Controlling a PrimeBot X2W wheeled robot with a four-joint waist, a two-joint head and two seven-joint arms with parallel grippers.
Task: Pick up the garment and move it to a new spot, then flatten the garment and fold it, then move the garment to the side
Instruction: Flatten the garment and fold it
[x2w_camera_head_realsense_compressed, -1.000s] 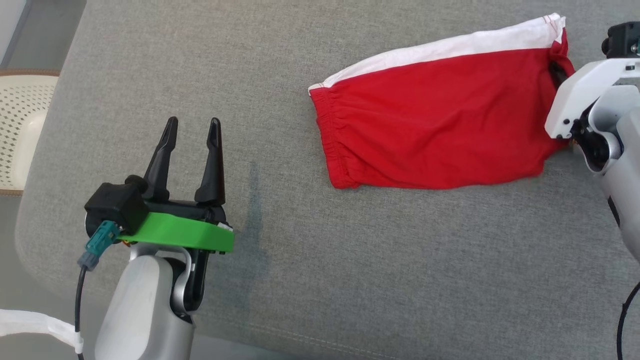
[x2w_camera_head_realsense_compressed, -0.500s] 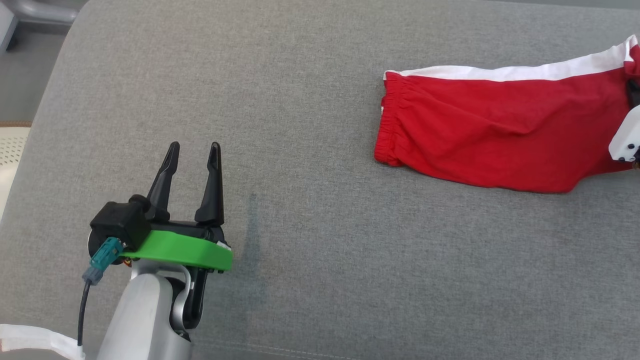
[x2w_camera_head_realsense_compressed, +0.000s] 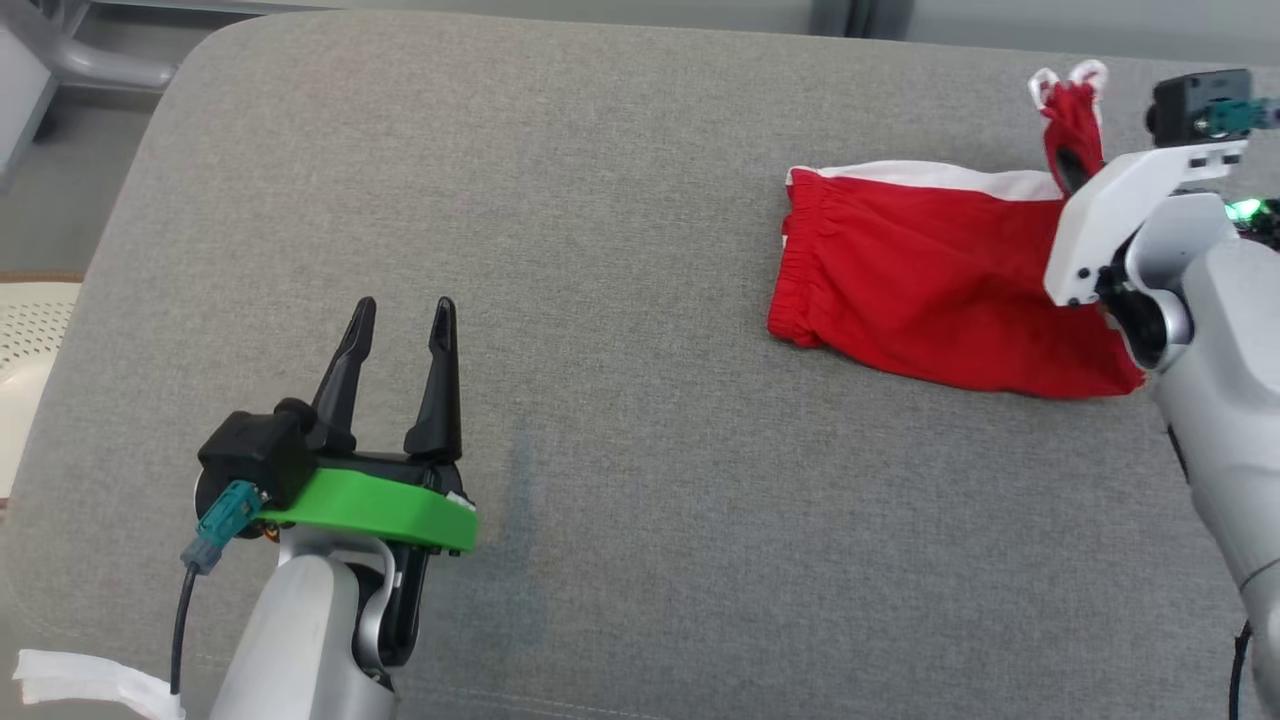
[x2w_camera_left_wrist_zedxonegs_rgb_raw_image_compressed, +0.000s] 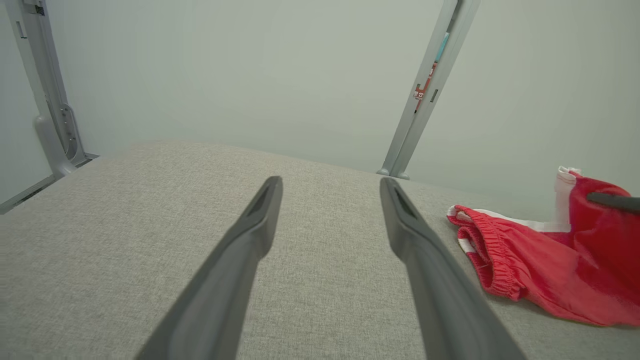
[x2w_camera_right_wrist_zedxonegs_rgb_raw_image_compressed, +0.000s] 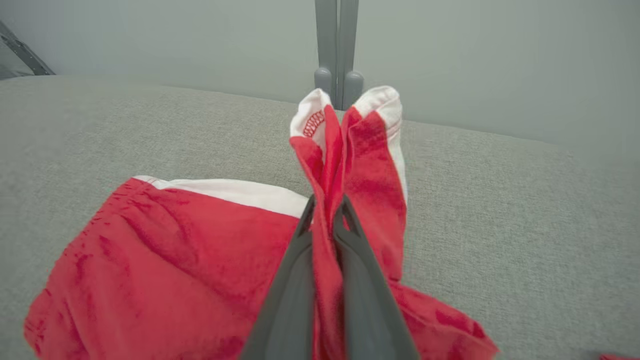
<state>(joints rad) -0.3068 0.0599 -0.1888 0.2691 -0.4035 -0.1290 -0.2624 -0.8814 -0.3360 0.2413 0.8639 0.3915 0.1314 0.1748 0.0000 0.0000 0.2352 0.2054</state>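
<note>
1. Raised since the earlier head picture is the gripped end of the garment (x2w_camera_head_realsense_compressed: 920, 290), which is now bunched upright instead of lying stretched out; the camera itself has been shifted too.
2. Head view: the garment is laid on the far right part of the grey cushion (x2w_camera_head_realsense_compressed: 600, 200), its end pinched in the closed fingers of the right gripper (x2w_camera_head_realsense_compressed: 1072, 160). The left gripper (x2w_camera_head_realsense_compressed: 405, 315) is held over the cushion's near left part, fingers spread wide, with nothing held.
3. Left wrist view: bare cushion is seen between the parted fingers (x2w_camera_left_wrist_zedxonegs_rgb_raw_image_compressed: 260, 220), and the elastic waistband is turned toward them.
4. Right wrist view: red cloth and white trim are clamped between the fingers (x2w_camera_right_wrist_zedxonegs_rgb_raw_image_compressed: 295, 260).
5. The garment is judged light, soft and limp. It would best be taken at the hem corners or the waistband, where doubled fabric should slip less.
</note>
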